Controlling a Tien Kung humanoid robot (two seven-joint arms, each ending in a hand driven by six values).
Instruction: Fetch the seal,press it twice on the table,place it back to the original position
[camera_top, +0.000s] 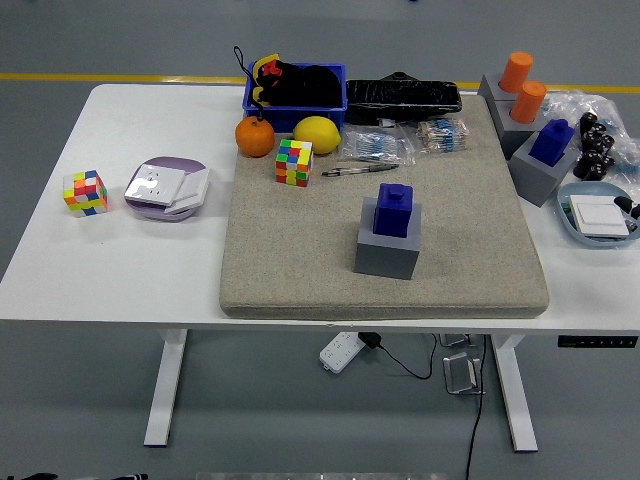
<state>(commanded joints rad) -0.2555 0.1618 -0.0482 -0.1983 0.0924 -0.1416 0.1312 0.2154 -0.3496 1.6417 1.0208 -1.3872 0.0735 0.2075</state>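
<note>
Blue seal seated upright in its grey holder, near the middle of the beige mat on the white desk. Fits either end of the job: seal waiting to be lifted, or already returned to its block. No robot hand in view on either side, so impossible to tell whether fingers are apart or together.

Likely trouble from here: confusing this seal with the second blue seal in its own grey holder at the right edge, or with the two orange stamps behind it. Snug fit in the block could lift the holder along with the seal. Pen and Rubik's cube lying just behind, easy to knock on a reach.

Containers: blue bin holding a black plush toy with red and yellow; purple dish with white switch plates; pale blue dish with another white plate. Clear bags holding small parts, too small to identify.
</note>
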